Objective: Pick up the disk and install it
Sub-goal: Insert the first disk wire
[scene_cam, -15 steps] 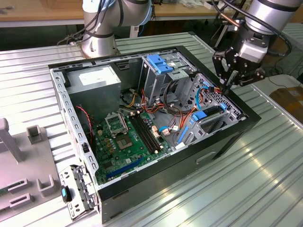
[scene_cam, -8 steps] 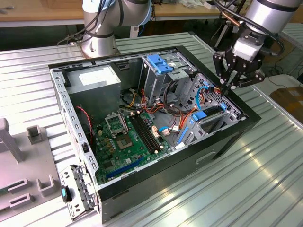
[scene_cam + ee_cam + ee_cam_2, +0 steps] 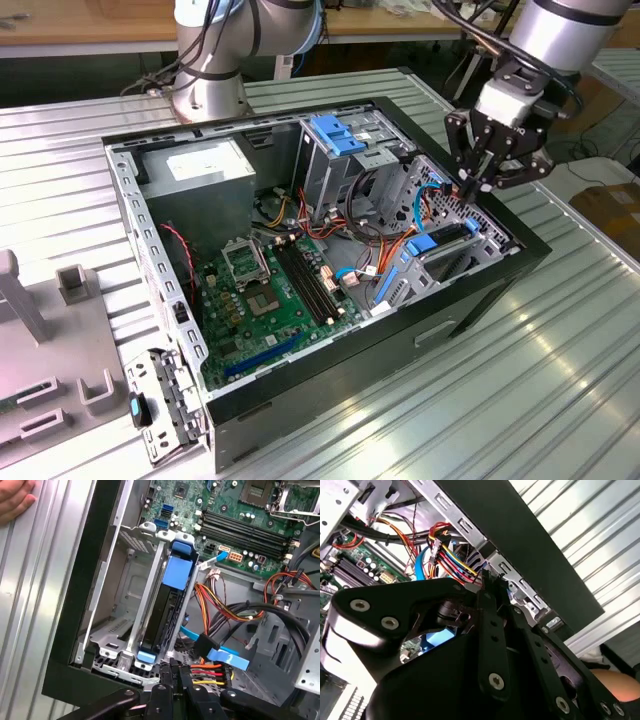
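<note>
The disk (image 3: 161, 614) stands on edge in the silver drive bay (image 3: 117, 605) at the case's corner, its blue carrier (image 3: 178, 573) along the top edge. In the exterior view the disk (image 3: 428, 243) shows in the bay on that view's right. My gripper (image 3: 468, 186) hangs just above the bay's end, fingers drawn together with a power connector between them. In the first wrist view my gripper (image 3: 169, 672) sits beside a bundle of coloured power wires (image 3: 210, 672) at the disk's near end. The second wrist view has my gripper (image 3: 485, 587) close to the same wires.
The open black case (image 3: 470, 300) lies on a ribbed metal table (image 3: 560, 380). Inside are the green motherboard (image 3: 270, 290), a tall grey cage with a blue latch (image 3: 340, 135) and many cables. A hand (image 3: 15, 497) rests on the table outside the case wall.
</note>
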